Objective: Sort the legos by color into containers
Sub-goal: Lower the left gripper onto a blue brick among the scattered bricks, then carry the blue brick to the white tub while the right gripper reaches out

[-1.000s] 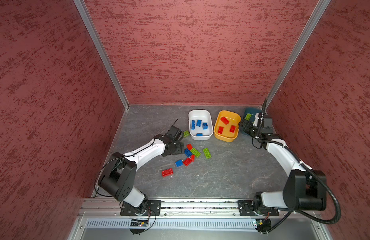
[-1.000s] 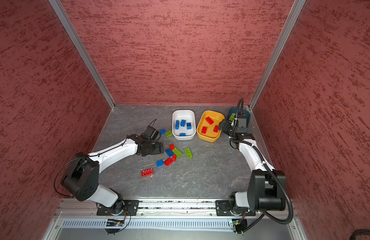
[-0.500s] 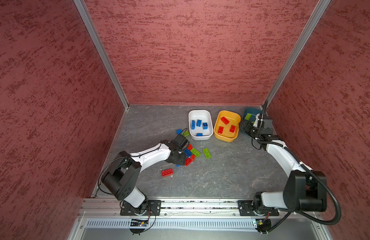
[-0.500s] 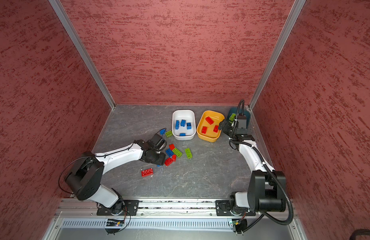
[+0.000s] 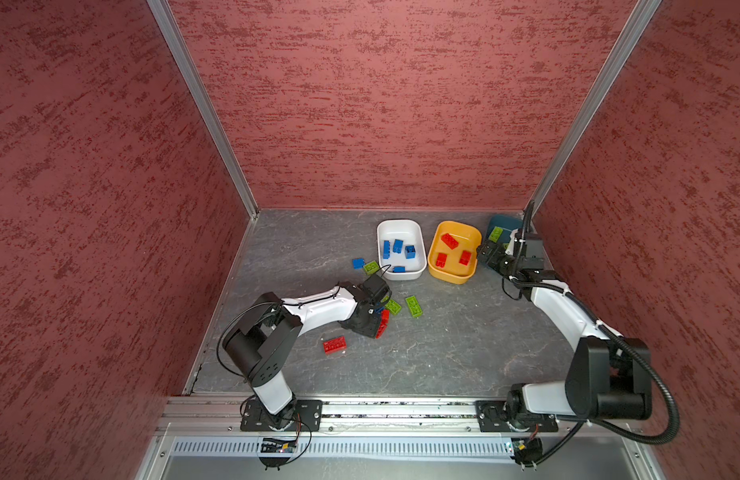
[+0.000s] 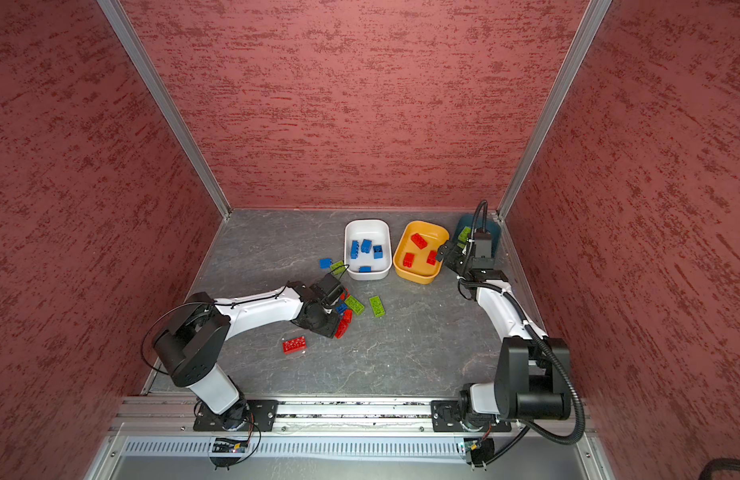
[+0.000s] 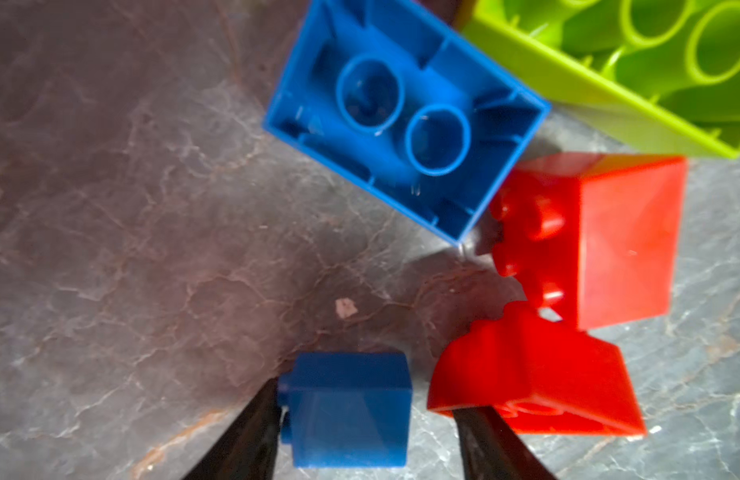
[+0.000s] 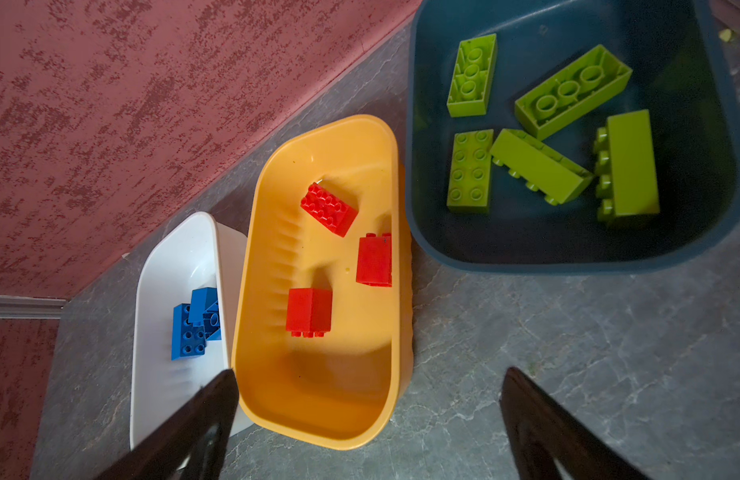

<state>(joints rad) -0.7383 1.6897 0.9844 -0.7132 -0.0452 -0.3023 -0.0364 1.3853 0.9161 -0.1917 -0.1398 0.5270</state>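
Left gripper (image 7: 366,399) down in cluster of loose legos (image 5: 393,307) on the floor. Jaws partway apart astride small blue brick (image 7: 347,409): 1 finger touching it, gap at the other.

Right gripper (image 8: 370,374) spread wide, holding nothing, close by yellow-orange tub (image 8: 264,270) and teal tub (image 8: 526,237).

White tub (image 5: 399,228): 4 blue. Yellow-orange: 3 red. Teal: 5 green.

Lone red brick (image 5: 334,345) apart from cluster.

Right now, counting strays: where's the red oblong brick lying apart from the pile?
In both top views the red oblong brick lies alone, left of centre, between the pile and the front rail.
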